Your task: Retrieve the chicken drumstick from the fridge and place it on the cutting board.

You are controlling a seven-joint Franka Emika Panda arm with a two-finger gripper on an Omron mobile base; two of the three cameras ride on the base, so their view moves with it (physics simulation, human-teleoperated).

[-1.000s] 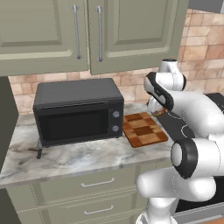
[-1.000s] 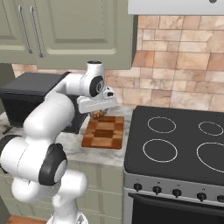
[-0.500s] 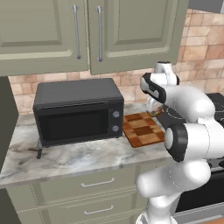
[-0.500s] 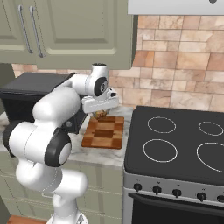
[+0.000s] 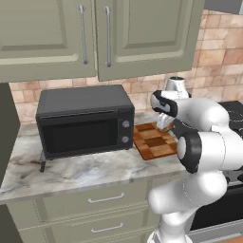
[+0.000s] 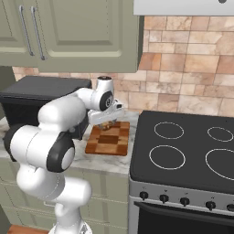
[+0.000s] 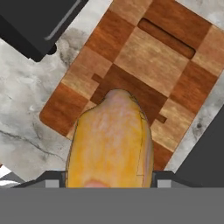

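A: Item, gripper?
B: Closed on chicken drumstick, held above cutting board.
A: Board location?
B: Marble surface, between black microwave and stove.

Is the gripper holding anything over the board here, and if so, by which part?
Yes: the gripper holds the chicken drumstick by its near end, over the cutting board.
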